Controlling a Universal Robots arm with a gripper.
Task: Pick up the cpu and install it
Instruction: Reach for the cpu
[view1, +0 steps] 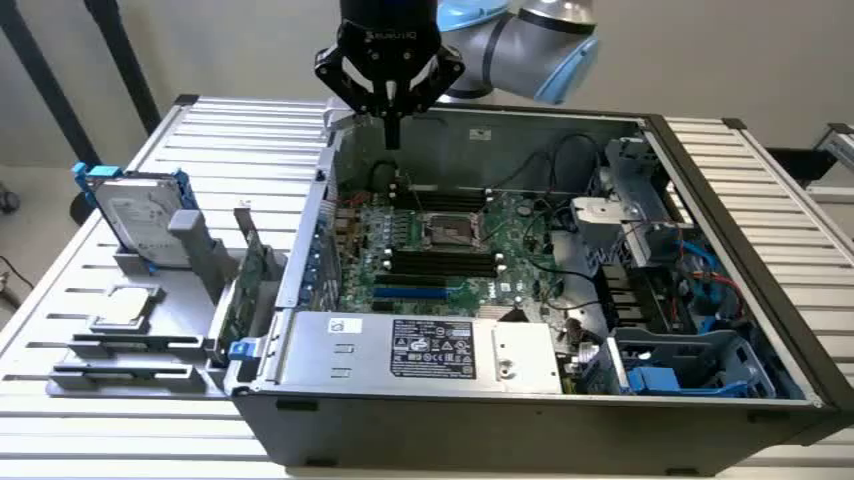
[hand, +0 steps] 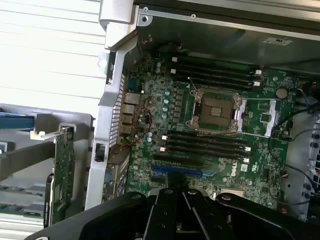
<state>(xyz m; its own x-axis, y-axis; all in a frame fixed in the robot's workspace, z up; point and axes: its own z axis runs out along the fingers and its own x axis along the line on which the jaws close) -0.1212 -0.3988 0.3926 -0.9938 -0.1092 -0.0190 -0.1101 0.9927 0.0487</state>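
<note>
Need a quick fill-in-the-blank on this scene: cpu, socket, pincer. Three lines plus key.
1. The small flat silver square cpu lies on a grey rack at the exterior view's ___ of the open grey computer case.
2. The green motherboard has a square metal cpu socket that is ___.
3. The black pincer hovers above the case with jaws ___, holding nothing.
Missing: left; empty; shut

ROBOTIQ is showing white on the gripper (view1: 392, 138); DELL is sitting sideways on the green board (hand: 165, 120); the black label (view1: 433, 348) is blurring beyond reading.
</note>
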